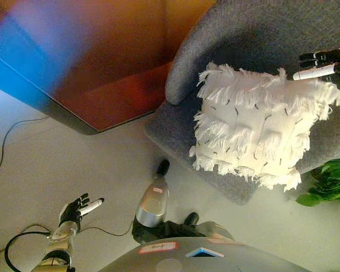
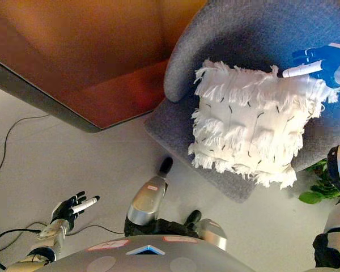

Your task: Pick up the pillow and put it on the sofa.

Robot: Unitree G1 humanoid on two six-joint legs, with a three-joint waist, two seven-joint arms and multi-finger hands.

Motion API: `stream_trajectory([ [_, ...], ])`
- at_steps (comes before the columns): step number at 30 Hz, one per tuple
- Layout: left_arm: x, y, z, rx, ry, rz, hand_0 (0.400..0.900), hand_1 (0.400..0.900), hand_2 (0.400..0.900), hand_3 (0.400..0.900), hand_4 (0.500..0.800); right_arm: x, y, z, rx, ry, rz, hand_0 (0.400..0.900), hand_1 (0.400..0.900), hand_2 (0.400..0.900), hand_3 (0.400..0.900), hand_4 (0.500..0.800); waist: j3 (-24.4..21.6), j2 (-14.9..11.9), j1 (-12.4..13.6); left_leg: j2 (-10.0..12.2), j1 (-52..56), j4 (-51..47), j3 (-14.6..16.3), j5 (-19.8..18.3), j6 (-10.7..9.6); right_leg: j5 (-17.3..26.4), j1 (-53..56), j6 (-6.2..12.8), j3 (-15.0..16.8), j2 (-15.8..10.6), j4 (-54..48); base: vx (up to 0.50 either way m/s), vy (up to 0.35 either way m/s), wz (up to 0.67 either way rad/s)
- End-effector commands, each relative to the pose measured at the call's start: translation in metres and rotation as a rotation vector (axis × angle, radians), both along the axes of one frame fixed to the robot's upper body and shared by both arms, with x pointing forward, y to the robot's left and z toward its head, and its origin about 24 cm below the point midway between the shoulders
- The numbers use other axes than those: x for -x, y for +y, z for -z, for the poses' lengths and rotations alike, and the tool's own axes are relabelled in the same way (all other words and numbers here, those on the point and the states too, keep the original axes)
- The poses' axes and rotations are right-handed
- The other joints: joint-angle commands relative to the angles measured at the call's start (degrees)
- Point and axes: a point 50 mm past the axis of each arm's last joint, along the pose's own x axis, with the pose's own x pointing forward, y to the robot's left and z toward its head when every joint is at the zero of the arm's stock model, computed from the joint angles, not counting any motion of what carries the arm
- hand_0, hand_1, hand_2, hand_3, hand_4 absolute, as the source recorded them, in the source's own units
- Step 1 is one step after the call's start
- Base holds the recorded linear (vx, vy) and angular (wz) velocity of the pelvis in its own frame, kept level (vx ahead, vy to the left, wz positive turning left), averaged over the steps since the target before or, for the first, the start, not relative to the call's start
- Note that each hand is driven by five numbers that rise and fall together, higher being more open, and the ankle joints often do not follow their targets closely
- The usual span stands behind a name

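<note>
- You look steeply down from the robot's head through both eyes, onto the floor [image 1: 102, 170] in front of it.
- Both views face the grey sofa [image 1: 260, 34] at upper right, close enough that the white fringed pillow [image 1: 260, 130] fills a large part of that side.
- The two eyes share nearly the whole scene: sofa, pillow, floor, the left hand [image 1: 76, 211] at lower left and the right hand [image 2: 320, 61] at the pillow's far corner.
- Your right eye sits slightly to the right, so it shows more of the right arm's side and less of the plant [image 1: 331, 184].
</note>
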Motion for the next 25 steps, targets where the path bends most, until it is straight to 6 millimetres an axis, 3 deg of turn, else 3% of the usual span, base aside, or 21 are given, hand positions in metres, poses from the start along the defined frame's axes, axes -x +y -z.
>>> stream_trajectory([
  [1, 0.032, 0.024, -0.01, -0.103, 0.106, 0.084, 0.9, 0.9, 0.9, 0.9, 0.8, 0.006, -0.011, -0.036, 0.047, -0.125, 0.025, 0.9, 0.9, 0.9, 0.9, 0.8, -8.04, -1.22, 0.65, 2.64, -1.63, -2.34, -2.02, 1.47, -3.4, 0.99, -5.0, -2.88, 2.13, -1.54, 7.62, -0.03, 0.004, -0.1],
  [12, 0.017, 0.015, -0.007, -0.086, 0.068, 0.088, 0.9, 0.9, 0.9, 0.9, 0.8, 0.017, -0.024, -0.022, 0.054, -0.139, 0.079, 0.9, 0.9, 0.9, 0.9, 0.8, -8.86, -3.29, -2.41, 3.37, 0.0, -1.93, 1.46, -0.8, -2.88, 2.75, -4.26, -2.53, 4.18, -1.79, 4.69, -0.12, 0.018, -0.18],
  [18, 0.008, 0.006, -0.003, -0.066, 0.038, 0.054, 0.9, 0.9, 0.9, 0.9, 0.8, 0.02, -0.02, -0.007, -0.058, -0.205, 0.03, 0.9, 0.9, 0.9, 0.9, 0.8, -10.24, -4.59, -5.2, 4.23, 1.76, -2.24, 4.09, -1.81, -2.56, 4.09, -4.08, -1.75, 5.86, -2.27, 2.93, -0.12, 0.056, -0.22],
  [20, 0.003, 0.003, -0.001, -0.057, 0.02, 0.024, 0.9, 0.9, 0.9, 0.9, 0.8, 0.021, -0.012, 0.01, -0.105, -0.227, 0.001, 0.9, 0.9, 0.9, 0.9, 0.8, -10.9, -5.03, -6.69, 4.55, 2.85, -3.3, 5.55, -1.77, -2.52, 4.85, -4.16, -1.39, 6.63, -2.38, 2.16, -0.12, 0.072, -0.24],
  [25, -0.013, -0.01, 0.003, -0.024, -0.022, -0.054, 0.9, 0.9, 0.9, 0.9, 0.8, 0.033, 0.028, 0.087, -0.297, -0.286, -0.008, 0.9, 0.9, 0.9, 0.9, 0.8, -12.59, -5.64, -11.88, 4.97, 6.93, -7.53, 9.2, -2.01, -1.85, 6.65, -5.34, -0.57, 9.38, -2.24, 0.85, -0.11, 0.055, -0.22],
])
